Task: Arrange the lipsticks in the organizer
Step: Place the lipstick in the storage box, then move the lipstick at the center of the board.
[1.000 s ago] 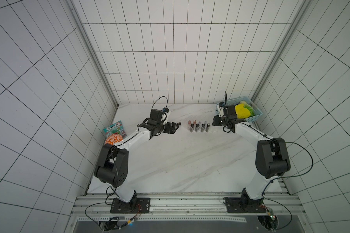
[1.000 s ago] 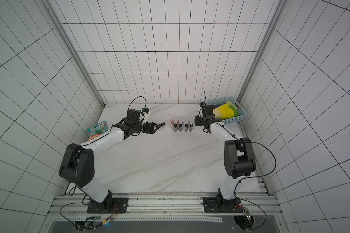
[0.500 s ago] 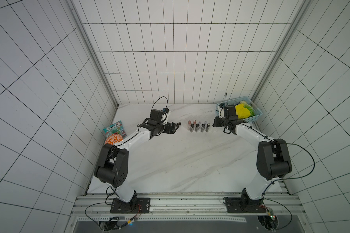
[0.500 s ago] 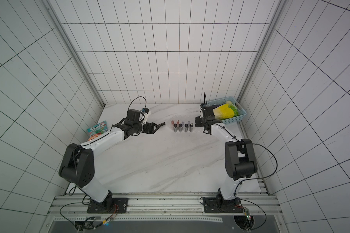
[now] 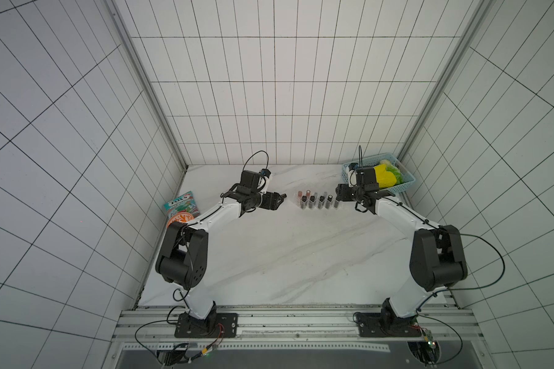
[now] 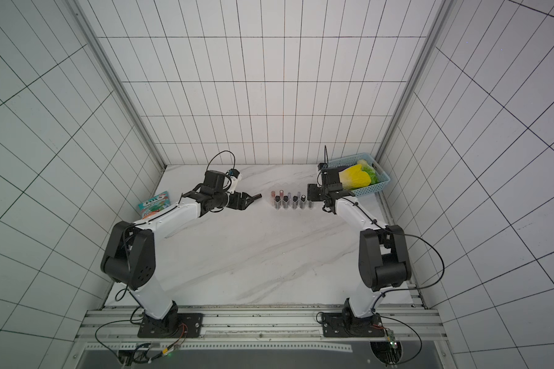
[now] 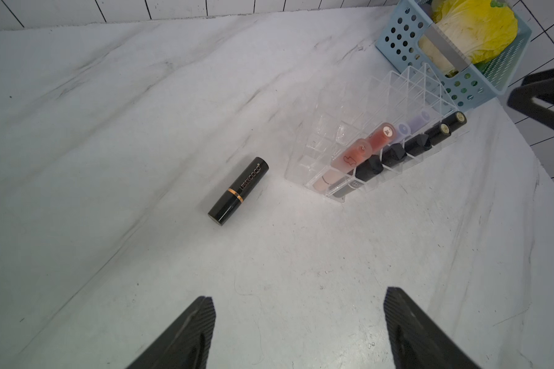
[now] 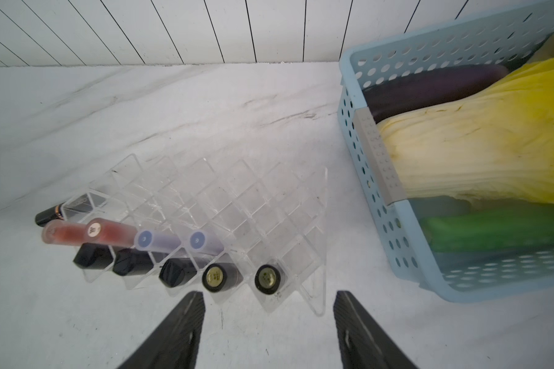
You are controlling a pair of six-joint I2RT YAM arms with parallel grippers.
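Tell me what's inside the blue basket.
The basket holds a yellow cabbage, a dark purple vegetable and a green one; anything under the cabbage is covered.

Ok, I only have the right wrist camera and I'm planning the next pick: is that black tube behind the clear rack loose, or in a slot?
Observer: Loose. The black lipstick lies flat on the table beside the rack, not touching it.
Operator: Is the left arm on it?
Observer: Not yet. The left end effector is open and empty, pointed toward the lipstick but short of it.
Operator: Anything else on that side?
Observer: Snack packets at the table's edge, by the left arm.
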